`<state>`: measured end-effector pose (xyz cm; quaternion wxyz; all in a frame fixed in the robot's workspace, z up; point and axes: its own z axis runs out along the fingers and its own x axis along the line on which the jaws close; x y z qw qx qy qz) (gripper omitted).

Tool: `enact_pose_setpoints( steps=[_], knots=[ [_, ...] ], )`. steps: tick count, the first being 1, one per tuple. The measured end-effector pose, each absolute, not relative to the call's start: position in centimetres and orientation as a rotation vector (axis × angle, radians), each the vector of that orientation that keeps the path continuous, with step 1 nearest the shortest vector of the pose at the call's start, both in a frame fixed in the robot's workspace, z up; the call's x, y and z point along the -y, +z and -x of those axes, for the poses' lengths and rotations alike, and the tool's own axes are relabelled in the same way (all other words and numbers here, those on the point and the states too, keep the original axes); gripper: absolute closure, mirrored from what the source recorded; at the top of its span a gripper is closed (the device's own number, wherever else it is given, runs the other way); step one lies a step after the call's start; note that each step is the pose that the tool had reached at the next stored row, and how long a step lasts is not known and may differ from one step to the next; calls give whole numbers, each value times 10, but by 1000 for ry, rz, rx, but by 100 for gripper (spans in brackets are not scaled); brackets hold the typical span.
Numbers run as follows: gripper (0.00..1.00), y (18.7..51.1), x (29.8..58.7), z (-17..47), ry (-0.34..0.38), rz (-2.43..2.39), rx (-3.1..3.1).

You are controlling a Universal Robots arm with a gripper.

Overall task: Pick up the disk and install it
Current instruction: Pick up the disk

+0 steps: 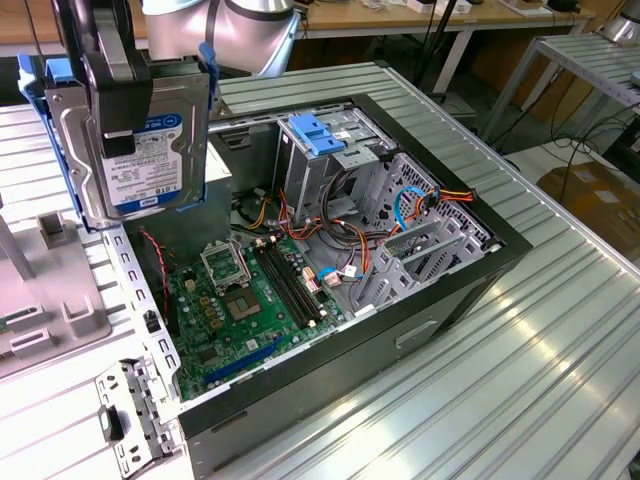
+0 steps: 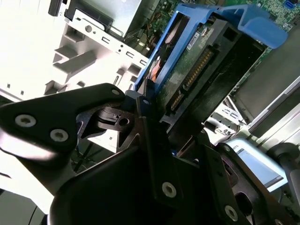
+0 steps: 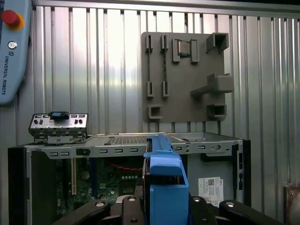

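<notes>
The disk [image 1: 150, 150] is a silver hard drive with a blue-and-white label and blue side rails. It hangs upright in the air above the open computer case [image 1: 440, 300], near the case's corner on the exterior view's left. My gripper [image 1: 120, 120] is shut on it, with black fingers clamped on its two flat faces. The second wrist view shows the disk's dark underside and connector [image 2: 197, 70] between the fingers [image 2: 154, 140]. In the first wrist view the disk's blue rail [image 3: 164, 183] stands edge-on between the gripper's fingers [image 3: 201, 211], above the case.
Inside the case lie a green motherboard [image 1: 240, 300], cable bundles and a metal drive cage holding a bare blue bracket [image 1: 318, 135]. A grey fixture plate [image 3: 187, 79] lies on the ribbed metal table [image 1: 540, 380] beside the case. A teach pendant [image 3: 11, 47] lies further off.
</notes>
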<state>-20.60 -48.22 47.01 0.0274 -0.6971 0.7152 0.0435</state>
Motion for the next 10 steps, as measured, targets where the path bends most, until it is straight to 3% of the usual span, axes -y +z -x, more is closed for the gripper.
enact_pose_setpoints(
  steps=[10],
  knots=[
    [64, 470, 485, 201, 134, 2152, -2208]
  ],
)
